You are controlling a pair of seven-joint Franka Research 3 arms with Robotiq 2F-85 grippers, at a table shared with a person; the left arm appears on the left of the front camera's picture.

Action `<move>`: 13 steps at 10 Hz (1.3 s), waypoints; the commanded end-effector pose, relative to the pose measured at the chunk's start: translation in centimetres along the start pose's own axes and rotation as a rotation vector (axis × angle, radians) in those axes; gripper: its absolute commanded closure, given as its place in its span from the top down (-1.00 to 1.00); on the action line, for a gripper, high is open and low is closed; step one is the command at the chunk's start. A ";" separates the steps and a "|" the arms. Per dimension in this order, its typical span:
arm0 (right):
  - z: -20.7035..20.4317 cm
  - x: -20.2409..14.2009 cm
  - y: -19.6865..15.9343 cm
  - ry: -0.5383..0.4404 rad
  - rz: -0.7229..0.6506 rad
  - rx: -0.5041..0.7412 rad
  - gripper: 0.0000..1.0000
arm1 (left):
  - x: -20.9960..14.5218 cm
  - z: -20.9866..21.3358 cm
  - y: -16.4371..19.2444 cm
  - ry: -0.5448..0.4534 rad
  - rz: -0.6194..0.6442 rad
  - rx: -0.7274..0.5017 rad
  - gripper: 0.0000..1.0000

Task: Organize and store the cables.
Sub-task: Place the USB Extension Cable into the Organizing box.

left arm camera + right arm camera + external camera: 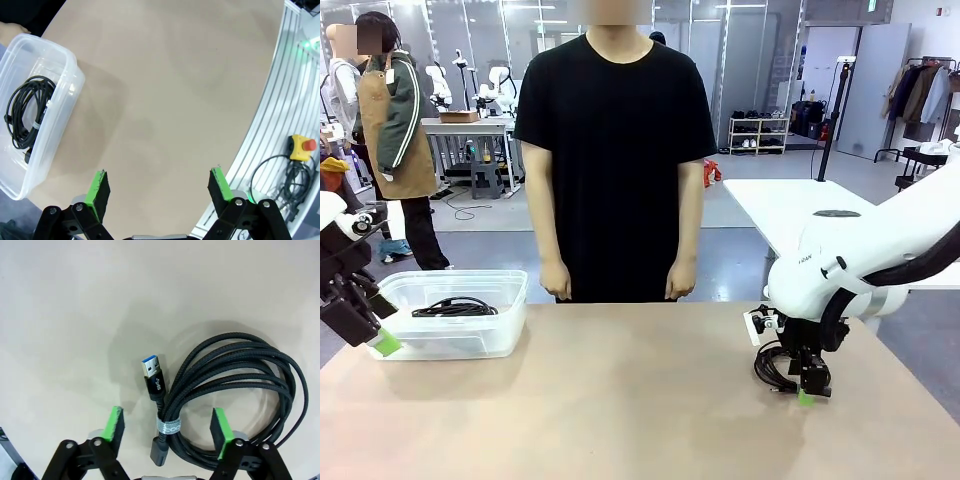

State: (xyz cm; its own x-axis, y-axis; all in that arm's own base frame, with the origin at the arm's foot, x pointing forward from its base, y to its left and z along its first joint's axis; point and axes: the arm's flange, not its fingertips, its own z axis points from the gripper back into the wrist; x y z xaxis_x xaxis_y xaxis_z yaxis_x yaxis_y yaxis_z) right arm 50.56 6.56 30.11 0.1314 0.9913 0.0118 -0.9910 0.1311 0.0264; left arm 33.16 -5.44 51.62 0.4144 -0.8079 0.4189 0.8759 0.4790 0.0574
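Note:
One of the cables (235, 385), a black braided coil with a pale tie band (169, 427) and a blue-tipped USB plug (151, 367), lies on the table. My right gripper (167, 414) hangs over it, closing, with its green fingers on either side of the banded part and apart from it. From the front, that gripper (807, 385) stands low over the coil (770, 368) at the table's right. A second coiled cable (455, 307) (27, 112) rests inside the clear plastic bin (510, 300). My left gripper (382, 340) (160, 177) is open and empty beside the bin.
The bin (65, 90) sits at the table's far left. A person in a black shirt stands at the far edge with hands (556, 278) hanging down. A yellow emergency-stop box (300, 147) with its own cords lies past the table's edge rail.

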 end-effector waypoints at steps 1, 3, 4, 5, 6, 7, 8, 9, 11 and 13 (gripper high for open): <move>-0.4 0.1 0.0 0.033 0.001 -0.035 -0.76 | 0.4 0.3 0.2 0.011 0.013 -0.002 1.00; -0.1 0.1 0.1 0.038 0.005 -0.033 -1.00 | 0.4 0.3 0.2 0.011 0.013 -0.002 1.00; 0.2 0.1 0.1 0.024 0.003 -0.030 -1.00 | 0.4 0.3 0.2 0.011 0.013 -0.002 1.00; 0.2 0.1 0.1 0.028 0.000 -0.031 -0.95 | 0.4 0.3 0.2 0.011 0.013 -0.002 1.00; 0.3 0.2 0.2 0.031 -0.003 -0.032 -1.00 | 0.4 0.3 0.2 0.011 0.013 -0.002 1.00; 0.7 0.3 0.2 0.033 -0.006 -0.038 -1.00 | 0.4 0.3 0.2 0.011 0.013 -0.002 1.00; 2.0 0.6 0.4 0.019 -0.019 -0.057 -1.00 | 0.4 0.3 0.2 0.011 0.013 -0.002 1.00; 3.7 1.5 1.0 0.007 -0.006 -0.055 -1.00 | 0.4 0.3 0.2 0.011 0.013 -0.002 1.00; 7.9 5.1 2.9 0.025 -0.009 -0.063 -1.00 | 0.4 0.3 0.2 0.011 0.013 -0.002 1.00; 10.2 10.5 4.1 0.027 0.019 -0.072 -1.00 | 0.4 0.3 0.2 0.011 0.013 -0.002 1.00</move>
State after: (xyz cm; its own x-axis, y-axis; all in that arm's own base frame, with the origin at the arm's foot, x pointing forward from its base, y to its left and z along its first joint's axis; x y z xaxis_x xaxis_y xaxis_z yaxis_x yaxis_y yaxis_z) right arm 47.64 15.18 40.04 0.0991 0.9951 -0.0028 -0.9938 0.0989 -0.0500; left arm 33.17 -5.42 51.63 0.4148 -0.8075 0.4194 0.8757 0.4794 0.0569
